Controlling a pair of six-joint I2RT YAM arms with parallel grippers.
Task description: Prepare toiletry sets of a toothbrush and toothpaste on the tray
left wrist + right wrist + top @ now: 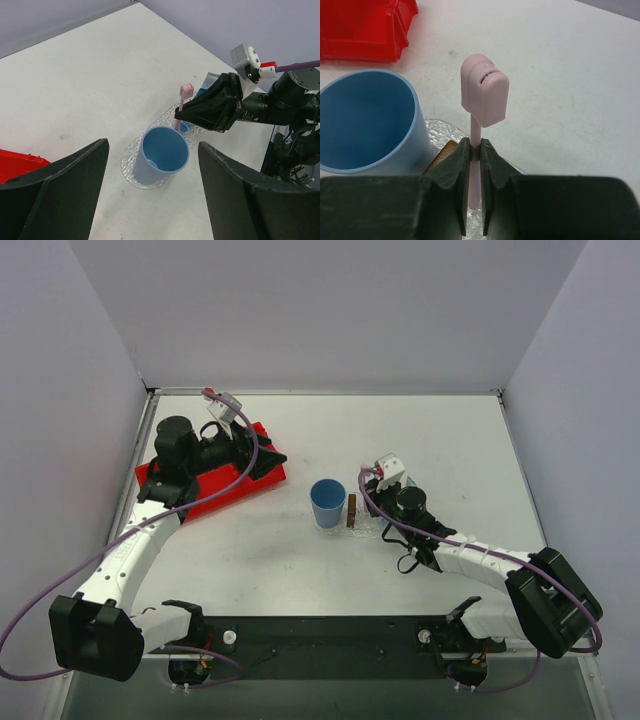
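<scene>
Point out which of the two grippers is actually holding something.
The right gripper: its jaws are shut on the toothbrush stem, head up, beside the blue cup. The left gripper stands wide open and empty.

A round blue plastic cup point(162, 155) stands upright on a flat, clear, bubbly oval mat point(165, 118). The mat lies near the middle of the flat white table point(450, 440). A big red plastic bin point(225, 492) sits well apart from the cup, over on the left side.

White table point(440, 440) carries a red bin point(212, 500) and clear bubbly mat point(131, 152).
</scene>
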